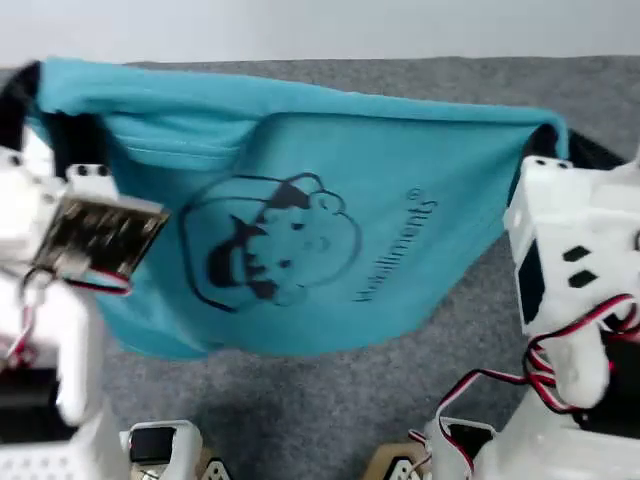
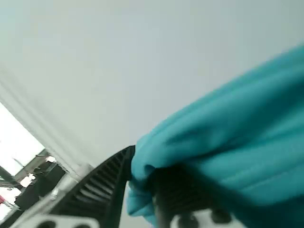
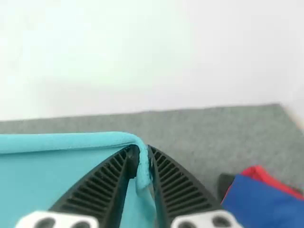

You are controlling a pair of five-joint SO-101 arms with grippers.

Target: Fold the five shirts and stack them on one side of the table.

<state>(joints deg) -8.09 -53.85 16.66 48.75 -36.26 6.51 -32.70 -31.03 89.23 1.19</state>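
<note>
With the left hand [image 2: 141, 167], pinching shut on a bunched corner of the teal shirt [image 1: 330, 200]; with the right hand [image 3: 141, 154], pressing together on its other top corner. Holding one shirt spread in the air above the grey worktop [image 1: 400, 400]. Leaving one blue and red garment [image 3: 261, 199] lying beside the right hand.
</note>
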